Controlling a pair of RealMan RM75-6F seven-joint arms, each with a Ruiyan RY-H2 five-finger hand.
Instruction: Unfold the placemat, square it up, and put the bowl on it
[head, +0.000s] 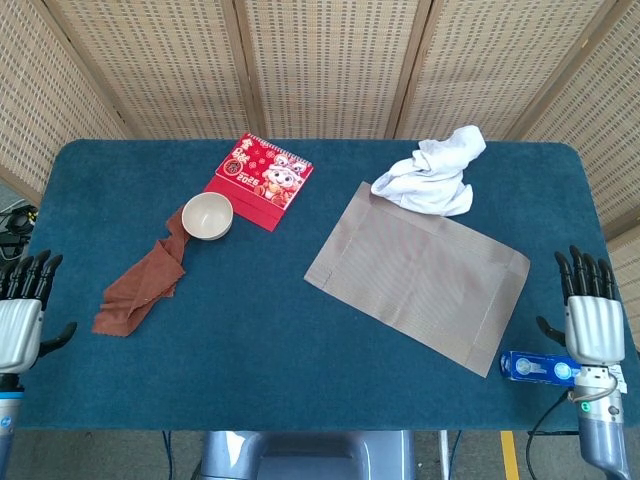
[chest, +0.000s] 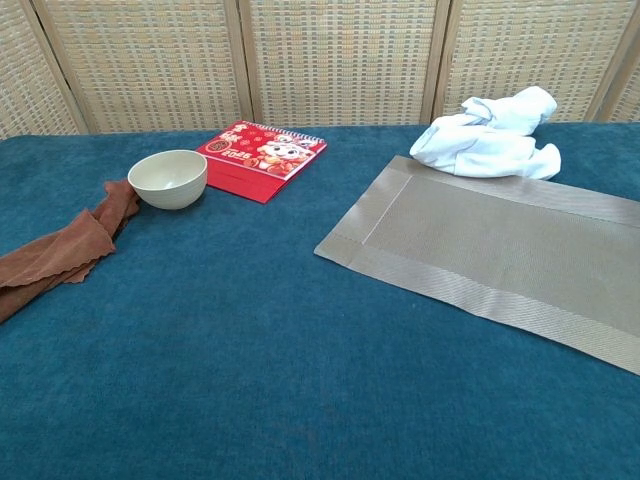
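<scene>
Both of my hands hold nothing, and their fingers point forward and stand a little apart. My left hand (head: 18, 322) hangs off the left edge of the table (head: 250, 330), and my right hand (head: 592, 318) hovers just inside the right edge, near the front. Only the head view shows them. My placemat (head: 418, 275) lies open and flat on the right half of the blue table, but it sits crooked, turned at a slant to the table's edges. A white cloth (head: 430, 172) is bunched up at the mat's back edge and lies a bit over it. The bowl (head: 207, 215) stands upright on the left side, well apart from the mat. It touches one end of a brown cloth (head: 142, 285) and sits just beside a red calendar (head: 260, 180). A small blue box (head: 538, 367) lies near my right hand at the front right corner.
</scene>
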